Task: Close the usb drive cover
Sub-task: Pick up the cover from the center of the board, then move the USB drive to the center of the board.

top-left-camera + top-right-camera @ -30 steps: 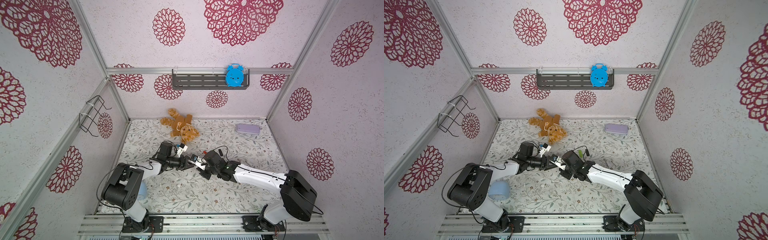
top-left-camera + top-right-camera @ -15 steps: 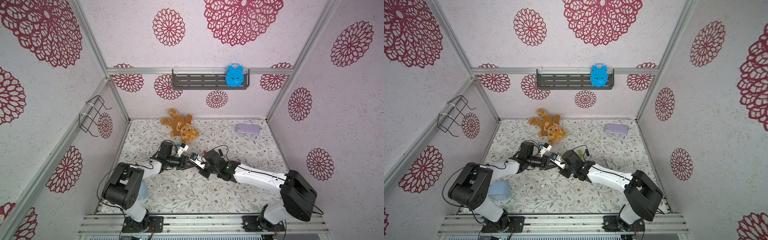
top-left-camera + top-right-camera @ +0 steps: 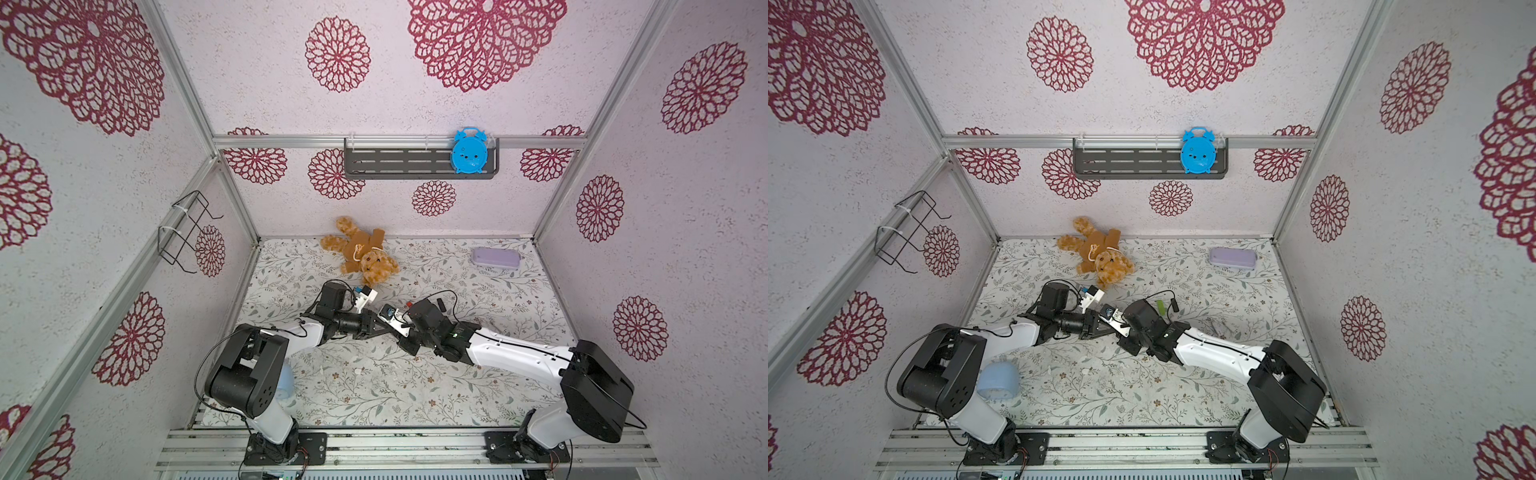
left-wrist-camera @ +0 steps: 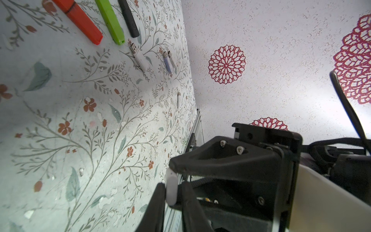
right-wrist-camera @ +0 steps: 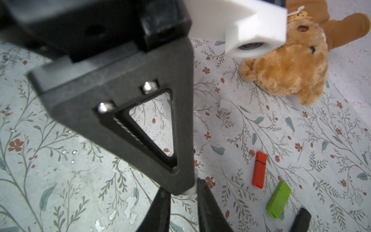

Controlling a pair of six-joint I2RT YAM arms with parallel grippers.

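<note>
Your left gripper (image 4: pixel 172 187) is pinched on the white usb drive (image 4: pixel 171 180). Your right gripper (image 5: pixel 183 187) clamps the same white piece from the opposite side, the tips meeting above the middle of the floral table (image 3: pixel 457 374). Whether it is capped you cannot tell. A red drive (image 5: pixel 259 170) and a green drive (image 5: pixel 279 199) lie on the table nearby, and the teddy bear (image 5: pixel 291 64) lies farther back.

A pale floor mat (image 3: pixel 374 395) is printed with grey-green sprigs and rust-red flowers; speckled off-white walls (image 3: pixel 249 83) are stamped with crimson lace rosettes. A plush teddy bear (image 3: pixel 365 257) is coloured golden-brown. The small plastic usb drive (image 4: pixel 171 186) appears white, though mostly hidden.
</note>
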